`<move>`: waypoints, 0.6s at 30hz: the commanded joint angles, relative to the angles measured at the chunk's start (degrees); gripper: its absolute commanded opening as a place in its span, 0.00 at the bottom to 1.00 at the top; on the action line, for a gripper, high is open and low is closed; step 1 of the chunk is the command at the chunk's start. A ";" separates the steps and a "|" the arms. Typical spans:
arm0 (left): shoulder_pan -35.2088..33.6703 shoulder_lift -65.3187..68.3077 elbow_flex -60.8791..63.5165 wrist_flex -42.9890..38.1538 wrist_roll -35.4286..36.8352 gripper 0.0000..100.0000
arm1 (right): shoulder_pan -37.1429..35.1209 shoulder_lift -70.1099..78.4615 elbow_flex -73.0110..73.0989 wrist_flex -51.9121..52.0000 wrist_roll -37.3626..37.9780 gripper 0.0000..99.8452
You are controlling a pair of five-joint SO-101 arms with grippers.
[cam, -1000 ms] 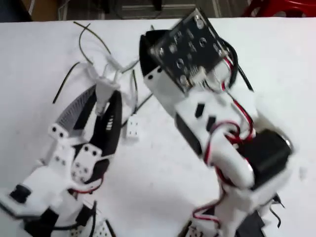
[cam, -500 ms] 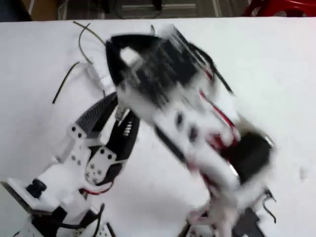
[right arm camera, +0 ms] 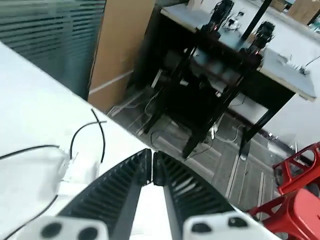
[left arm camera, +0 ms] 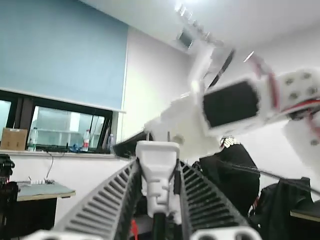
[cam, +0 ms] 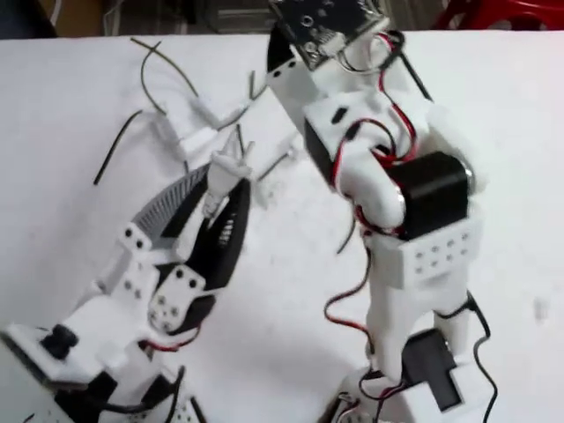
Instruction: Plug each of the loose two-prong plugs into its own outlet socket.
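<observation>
The left gripper (left arm camera: 158, 163) has its fingers clamped on a white two-prong plug (left arm camera: 157, 152), above the tabletop (cam: 62, 97). Just past that gripper lie loose white connectors (cam: 202, 112) on black cords. Farther beyond it, the right gripper (right arm camera: 152, 167) has its fingers nearly together, holding nothing.

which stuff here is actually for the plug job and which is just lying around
For the job:
- plug clamped in the left gripper
- loose plugs on the table
- right gripper, shut and empty

Just lying about:
- red chair
- desk beyond the table
- cardboard box by the window
</observation>
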 commanded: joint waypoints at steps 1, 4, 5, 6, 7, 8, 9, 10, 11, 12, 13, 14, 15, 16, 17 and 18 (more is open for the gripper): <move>0.57 0.57 0.18 -1.32 -0.53 0.02 | -0.22 -2.68 -5.01 -0.92 0.35 0.02; 0.57 0.57 0.09 -1.32 -0.53 0.02 | -6.02 -4.18 -8.09 0.13 0.44 0.02; 0.57 0.57 0.09 -1.32 -0.53 0.02 | -8.22 -4.18 -8.44 0.92 0.44 0.02; 0.57 0.57 0.09 -1.32 -0.53 0.02 | -10.42 -4.18 -8.26 1.10 0.53 0.02; 0.57 0.57 0.09 -1.32 -0.53 0.02 | -12.09 -3.82 -7.91 1.01 0.53 0.02; 0.57 0.57 0.09 -1.32 -0.53 0.02 | -13.23 -3.21 -7.56 0.84 0.53 0.02; 0.57 0.57 0.09 -1.32 -0.53 0.02 | -13.41 -2.51 -7.38 0.75 0.53 0.02; 0.57 0.57 0.09 -1.32 -0.53 0.02 | -13.41 -1.45 -7.38 0.48 0.53 0.02; 0.57 0.57 0.09 -1.32 -0.53 0.02 | -13.23 -0.13 -7.38 0.13 0.53 0.02; 0.57 0.48 0.09 -1.32 -0.53 0.02 | -12.26 1.27 -7.38 0.04 0.53 0.02; 0.57 0.48 0.09 -1.32 -0.53 0.02 | -10.59 2.86 -7.38 0.04 0.53 0.02; 0.57 0.48 0.09 -1.32 -0.53 0.02 | -9.01 4.44 -7.38 0.04 0.53 0.02; 0.57 0.48 0.09 -1.32 -0.53 0.02 | -7.16 6.11 -7.47 0.04 0.53 0.02; 0.57 0.48 0.00 -1.32 -0.53 0.02 | -4.97 7.69 -7.56 0.04 0.53 0.02; 0.57 0.48 0.00 -1.32 -0.53 0.02 | -3.12 9.27 -7.74 0.04 0.53 0.02; 0.57 0.48 0.00 -1.32 -0.53 0.02 | -1.36 10.42 -7.82 0.04 0.53 0.02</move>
